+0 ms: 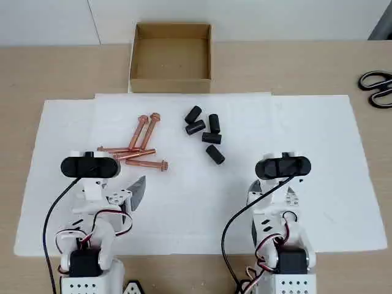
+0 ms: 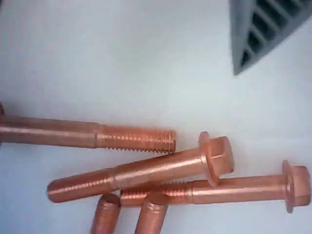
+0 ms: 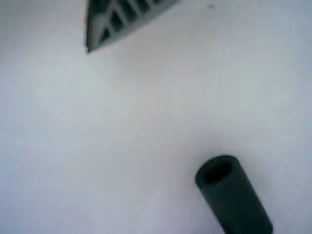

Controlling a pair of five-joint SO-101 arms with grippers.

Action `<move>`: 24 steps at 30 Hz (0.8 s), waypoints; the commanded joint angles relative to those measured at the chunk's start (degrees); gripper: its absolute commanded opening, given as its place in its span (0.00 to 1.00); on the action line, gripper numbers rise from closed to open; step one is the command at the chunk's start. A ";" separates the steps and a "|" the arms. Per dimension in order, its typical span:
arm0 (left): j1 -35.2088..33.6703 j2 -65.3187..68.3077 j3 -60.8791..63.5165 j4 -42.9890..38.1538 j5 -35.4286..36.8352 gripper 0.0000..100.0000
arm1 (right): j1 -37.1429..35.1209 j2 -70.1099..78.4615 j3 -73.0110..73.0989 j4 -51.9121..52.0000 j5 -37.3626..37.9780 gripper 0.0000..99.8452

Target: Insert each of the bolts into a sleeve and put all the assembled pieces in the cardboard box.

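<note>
The cardboard box (image 1: 170,86) stood open at the far edge of the white paper sheet (image 1: 306,184), with nothing visible inside it. On the arms' side of the box, off its left front corner, five copper bolts (image 1: 138,144) lay loose on the sheet. Two slanted side by side with their heads toward the box, and three lay roughly crosswise farther from it, overlapping in places. The left wrist view showed two flanged hex heads and several threaded ends in that pile. Off the box's right front corner, five black sleeves (image 1: 205,135) lay scattered close together, none of them holding a bolt. One sleeve (image 3: 234,195) lay on its side with its open bore in sight.

The left gripper (image 1: 138,190) hung over the sheet beyond the bolts from the box, touching none of them; whether it was open or closed could not be told. The right gripper (image 3: 114,27) sat beyond the sleeves from the box, its state equally unclear. Scissors (image 1: 376,87) rested on the wooden table (image 1: 61,73), well to the right of the box.
</note>
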 commanded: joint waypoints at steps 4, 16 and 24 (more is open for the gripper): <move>0.88 -0.44 0.04 -2.73 0.00 0.31 | 3.30 -0.75 -1.41 -0.92 4.31 0.20; -12.84 0.00 -11.30 4.22 -9.49 0.31 | 15.87 0.40 -26.99 1.19 23.56 0.20; -13.98 13.36 -21.67 2.37 -9.05 0.31 | 11.03 27.21 -47.65 0.48 23.65 0.20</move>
